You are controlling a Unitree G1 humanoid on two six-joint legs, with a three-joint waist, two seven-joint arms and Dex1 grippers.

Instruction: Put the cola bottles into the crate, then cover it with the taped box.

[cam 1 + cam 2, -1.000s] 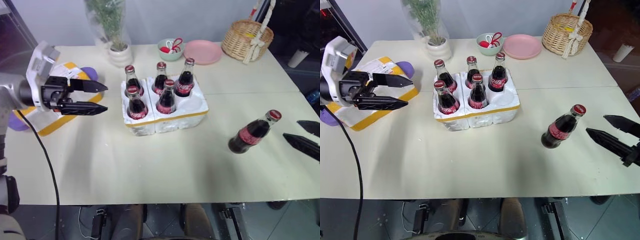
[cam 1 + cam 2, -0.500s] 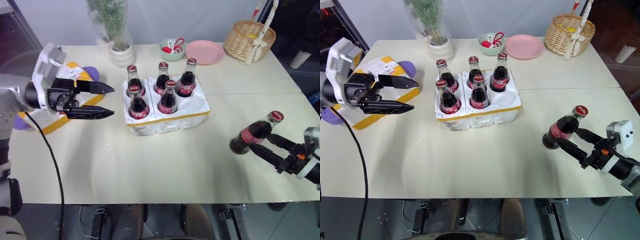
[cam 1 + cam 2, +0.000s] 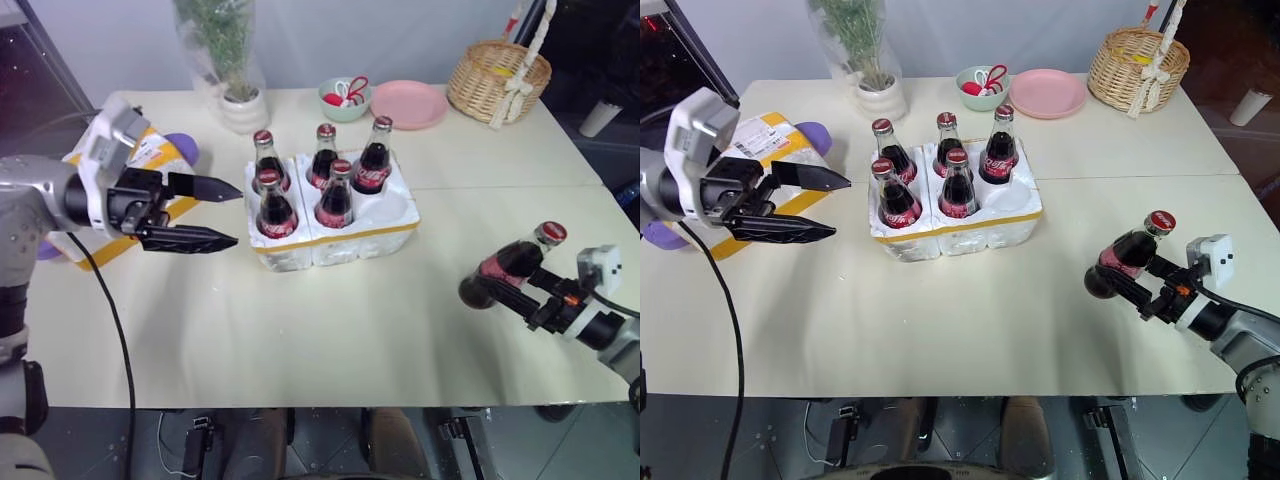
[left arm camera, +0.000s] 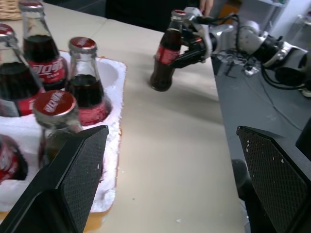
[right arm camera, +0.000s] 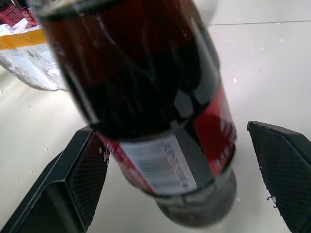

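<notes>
In the head view, five cola bottles, dark with red caps and red labels, stood in the white crate at centre frame. A sixth bottle stood at lower right between the right gripper's wide-spread fingers. The left gripper, wide open and empty, hung at middle left before the yellow-taped box.

In the right wrist view, that bottle sat between both fingers, its barcode visible.

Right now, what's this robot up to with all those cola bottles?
It is packing them. Five cola bottles already stand in the white crate, with one well empty. The right gripper, open, straddles the last bottle standing on the table. The left gripper hovers open beside the crate; the taped box waits behind it.
</notes>
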